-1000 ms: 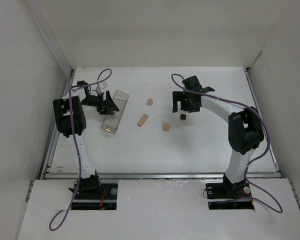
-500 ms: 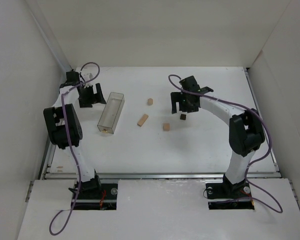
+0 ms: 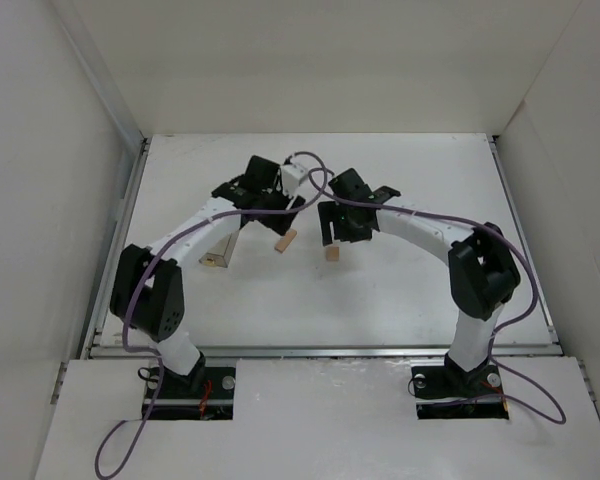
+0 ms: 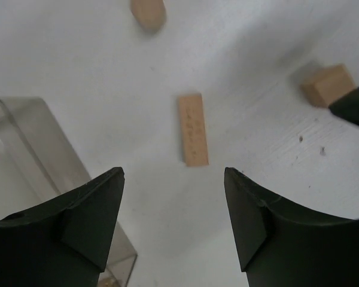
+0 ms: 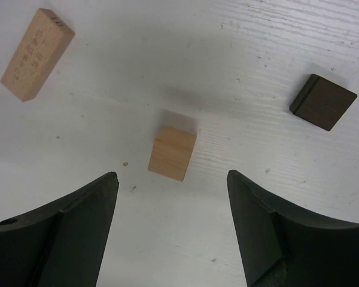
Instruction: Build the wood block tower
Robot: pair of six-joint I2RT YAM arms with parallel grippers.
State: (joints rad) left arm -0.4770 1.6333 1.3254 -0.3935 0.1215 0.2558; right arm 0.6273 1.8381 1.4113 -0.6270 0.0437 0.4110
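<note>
Both claws gaped apart, the left claw (image 4: pixel 172 179) above the oblong block (image 4: pixel 192 128) and the right claw (image 5: pixel 170 178) above the tan cube (image 5: pixel 172 153), each mid-frame on the surface (image 5: pixel 167 54), dark cube (image 5: pixel 322 101) upper right; the wood looked light, stiff and smooth, probably best pinched across flat opposite sides.

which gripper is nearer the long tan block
Left. The left gripper hangs over the long tan block; the right gripper is beside it, over the small tan cube.
</note>
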